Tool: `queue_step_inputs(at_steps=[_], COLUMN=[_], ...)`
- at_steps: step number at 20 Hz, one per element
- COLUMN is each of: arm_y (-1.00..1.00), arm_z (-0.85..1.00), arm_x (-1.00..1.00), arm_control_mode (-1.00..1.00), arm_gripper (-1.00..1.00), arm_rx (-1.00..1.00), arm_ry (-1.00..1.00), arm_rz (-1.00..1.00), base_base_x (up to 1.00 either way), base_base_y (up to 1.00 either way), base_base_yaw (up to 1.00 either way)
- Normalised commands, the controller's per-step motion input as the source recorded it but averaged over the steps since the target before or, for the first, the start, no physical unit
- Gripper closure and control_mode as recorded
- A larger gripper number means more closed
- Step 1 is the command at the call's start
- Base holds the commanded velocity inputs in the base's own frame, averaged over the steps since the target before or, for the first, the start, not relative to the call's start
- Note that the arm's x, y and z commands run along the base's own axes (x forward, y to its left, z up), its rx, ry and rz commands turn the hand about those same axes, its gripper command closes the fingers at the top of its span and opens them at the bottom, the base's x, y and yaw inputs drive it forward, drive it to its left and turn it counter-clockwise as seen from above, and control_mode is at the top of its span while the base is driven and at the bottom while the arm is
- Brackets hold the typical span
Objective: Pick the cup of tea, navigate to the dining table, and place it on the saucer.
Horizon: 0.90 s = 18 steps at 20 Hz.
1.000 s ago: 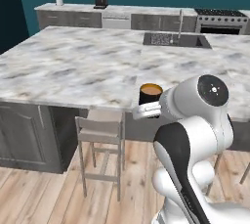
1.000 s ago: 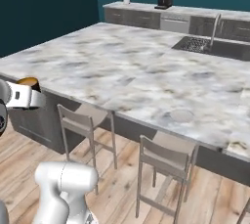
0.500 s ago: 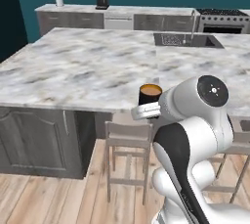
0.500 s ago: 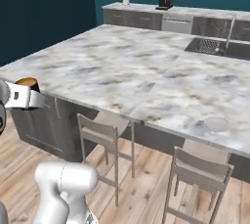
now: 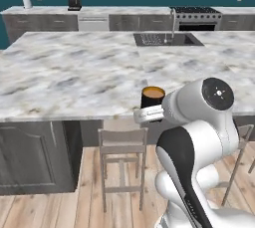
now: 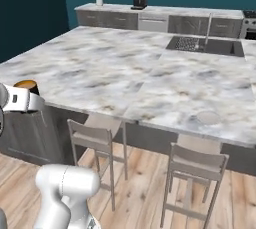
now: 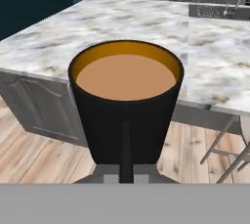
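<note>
The gripper (image 5: 147,115) is closed on the cup of tea (image 5: 152,97), holding the black mug upright in the air just off the near edge of the dining table (image 5: 74,72), above the wooden floor and beside a grey stool (image 5: 122,145). In the hand view the cup of tea (image 7: 126,115) stands right in front of the camera, its orange-brown liquid level and a little below the rim, with the handle facing the hand. From the right base view the mug (image 6: 26,86) peeks out over the white wrist at the left edge. The saucer (image 6: 208,118) lies flat on the marble near the table's front edge, well apart from the cup, above the right-hand stool (image 6: 192,173). A sink (image 6: 205,45) is set in the far side of the slab. No writing is readable anywhere.
</note>
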Motion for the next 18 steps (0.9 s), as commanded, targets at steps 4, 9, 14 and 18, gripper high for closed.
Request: queue_step_inputs(at_steps=[4,9,14,18], arm_y=[0.0,0.0,0.0,0.0], arm_z=[0.0,0.0,0.0,0.0], arm_x=[0.0,0.0,0.0,0.0], arm_control_mode=[1.0,1.0,1.0,1.0], arm_gripper=[1.0,1.0,1.0,1.0], arm_rx=[0.0,0.0,0.0,0.0], arm_ry=[0.0,0.0,0.0,0.0], arm_rz=[0.0,0.0,0.0,0.0], base_base_x=[0.01,0.12,0.29,0.45], base_base_y=[-0.24,-0.28,-0.49,-0.64], base_base_yaw=[-0.37,-0.31,-0.13,-0.04])
